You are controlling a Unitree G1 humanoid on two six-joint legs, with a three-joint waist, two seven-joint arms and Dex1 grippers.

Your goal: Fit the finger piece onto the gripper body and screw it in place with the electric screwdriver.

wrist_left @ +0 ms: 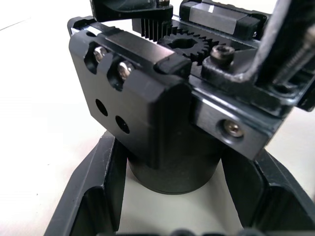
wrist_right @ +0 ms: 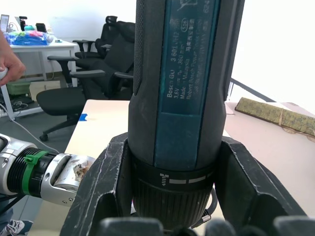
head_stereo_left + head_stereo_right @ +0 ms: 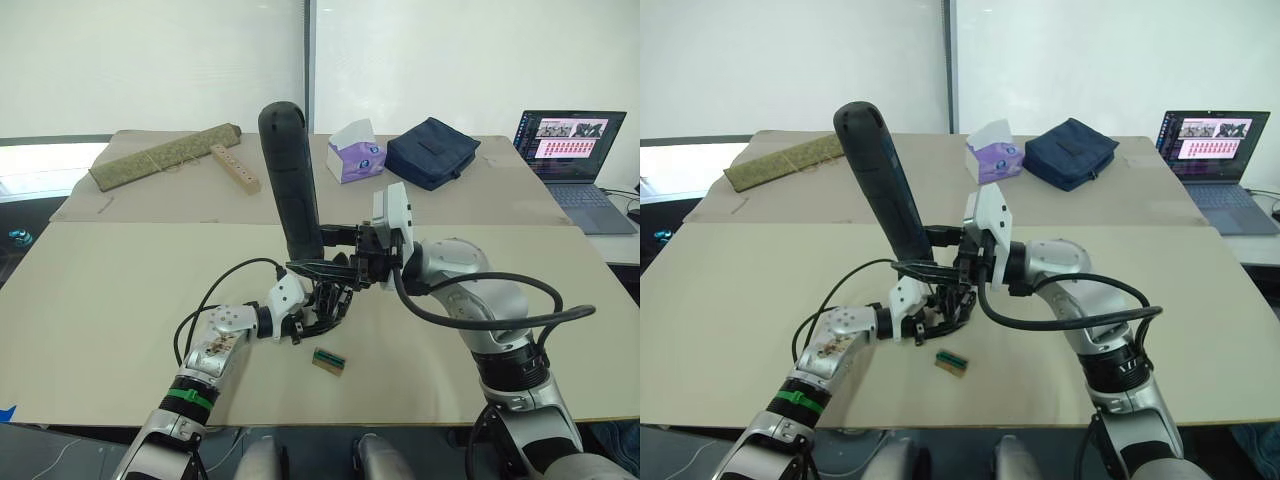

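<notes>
The electric screwdriver (image 3: 290,170) is a thick black cylinder that stands nearly upright over the middle of the table, its top leaning slightly left. My right gripper (image 3: 312,252) is shut on its lower end; the right wrist view shows both fingers (image 2: 98,182) clamping the screwdriver (image 2: 182,98). The bit is hidden. Just below it, my left gripper (image 3: 318,308) is shut on the gripper body (image 3: 330,295). In the left wrist view, the gripper body (image 1: 147,98) shows a round base, a gear and screws. I cannot tell the finger piece apart from the body.
A small green-and-brown block (image 3: 328,361) lies on the table (image 3: 120,300) near the front. At the back are a tissue box (image 3: 355,152), a dark blue bag (image 3: 432,150), a laptop (image 3: 570,150), a wooden block with holes (image 3: 235,167) and a green roll (image 3: 165,155).
</notes>
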